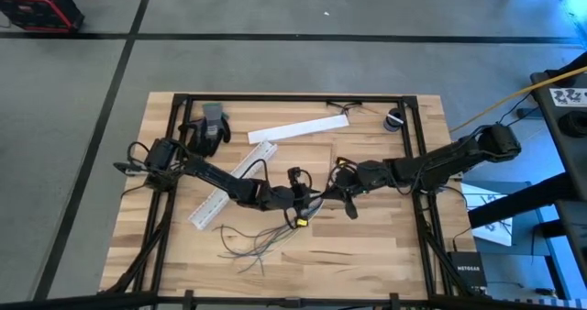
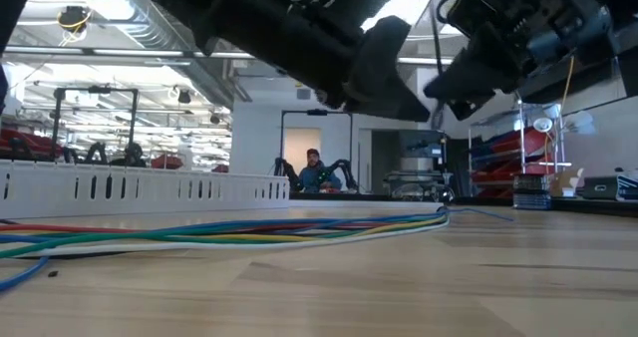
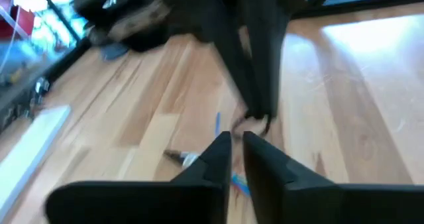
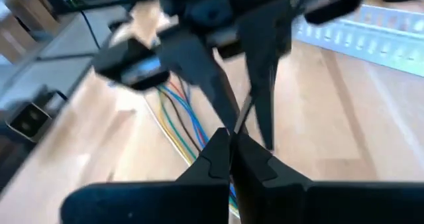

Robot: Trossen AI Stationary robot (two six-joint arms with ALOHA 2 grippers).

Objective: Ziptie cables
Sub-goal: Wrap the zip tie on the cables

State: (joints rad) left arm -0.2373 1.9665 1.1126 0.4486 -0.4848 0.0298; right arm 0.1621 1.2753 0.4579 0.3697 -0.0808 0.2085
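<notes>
Both grippers met just above the cables [image 1: 266, 241], mid-table. Right gripper [image 4: 230, 141] had fingers pressed together, apparently pinching something thin; left gripper [image 3: 237, 144] fingers stood barely apart. Step looked like handling the ziptie. Next: loop it round the gathered bundle.

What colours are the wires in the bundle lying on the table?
The wires are red, blue, green, yellow and white, seen best in the low view.
</notes>
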